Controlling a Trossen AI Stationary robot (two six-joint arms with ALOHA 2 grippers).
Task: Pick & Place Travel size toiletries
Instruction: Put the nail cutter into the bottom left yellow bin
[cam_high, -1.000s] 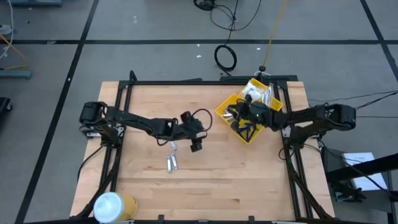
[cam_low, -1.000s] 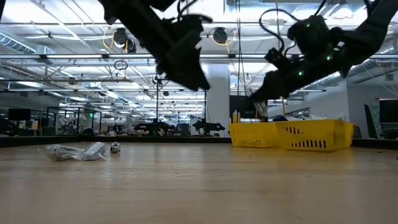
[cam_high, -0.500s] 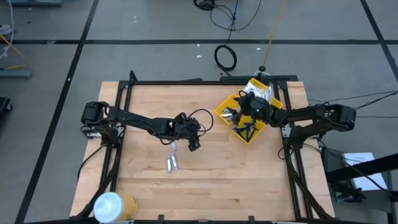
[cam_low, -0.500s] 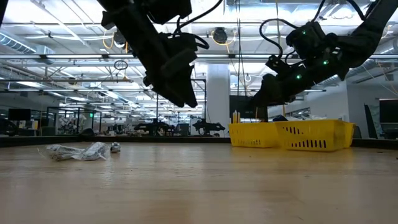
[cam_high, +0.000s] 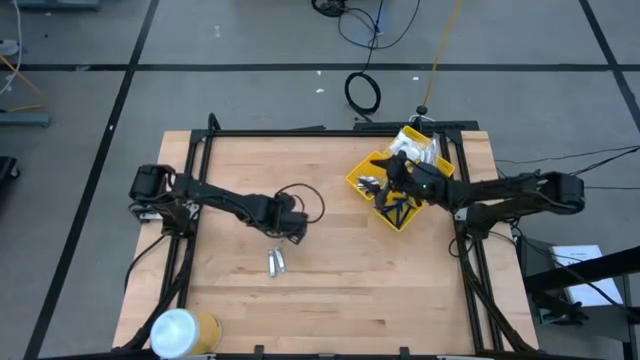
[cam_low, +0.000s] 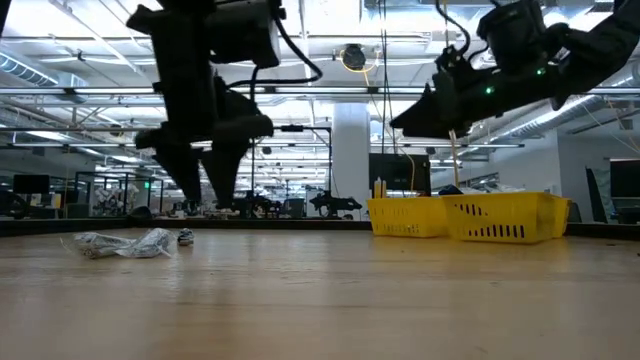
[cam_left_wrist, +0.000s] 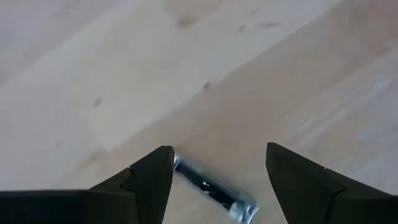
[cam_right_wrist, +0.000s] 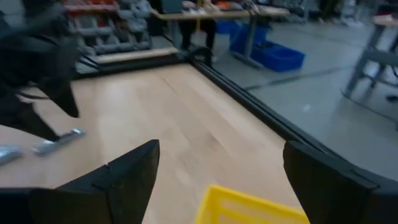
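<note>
Toiletries of travel size lie in two places: a few silvery tubes rest on the bare wooden table near its middle, and other pieces sit in the yellow bin toward the far right corner. Compared with a second ago, the left gripper has drawn back along the table and swung to point straight down over one small tube; its fingers stand apart with that tube on the wood between them, not yet touched. The low view shows the fingertips well above the tabletop. The right gripper hangs over the bin; a second ago it was lower among the contents, and it now sits higher with its fingers spread wide and nothing between them, which suggests an item was just let go into the bin. By that reading, one placement is finished and the left arm is lining up the next pick. A white-and-yellow cylinder stands at the near left corner, untouched.
</note>
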